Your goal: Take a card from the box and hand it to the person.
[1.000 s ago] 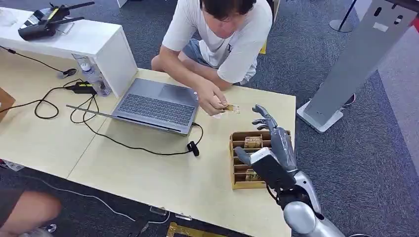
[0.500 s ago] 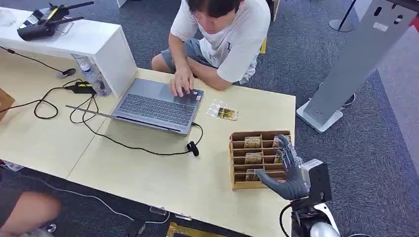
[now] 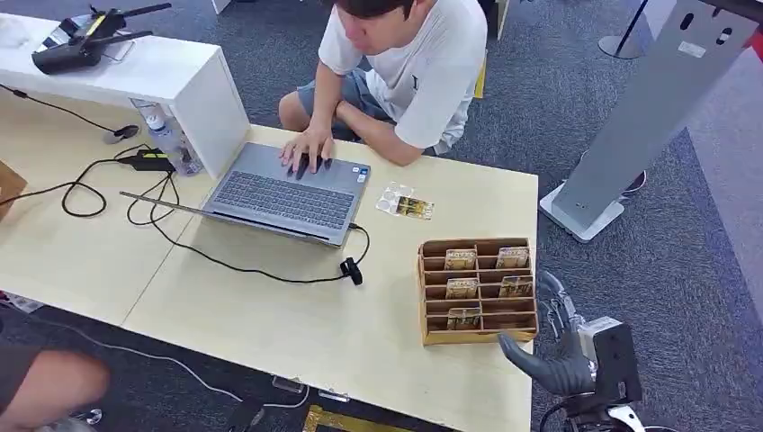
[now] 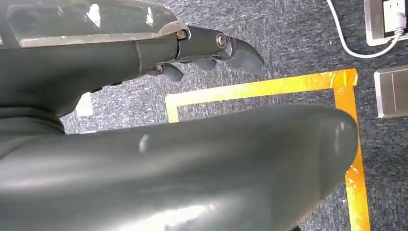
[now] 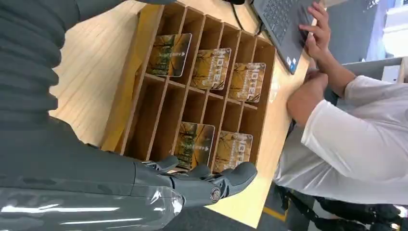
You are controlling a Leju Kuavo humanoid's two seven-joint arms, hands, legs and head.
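1. Beyond the table's near right corner: right hand (image 3: 556, 353), arm cut off by the frame edge.
2. Fingers (image 5: 216, 180) spread, holding nothing, just beside the box (image 3: 478, 291).
3. Cards (image 5: 210, 69) standing in box slots.
4. Down over carpet: left hand (image 4: 144, 53), empty, fingers loosely extended.

Dark grey right hand (image 3: 560, 355) with ribbed cover, screws.

This looks like an office or robotics lab: grey carpet (image 3: 558, 99) marked with yellow floor tape (image 4: 269, 87), a pale wood table (image 3: 270, 315) carrying a laptop (image 3: 283, 191) and trailing cables (image 3: 162, 216), a white shelf unit (image 3: 171, 76), and a grey kiosk stand (image 3: 648, 108).
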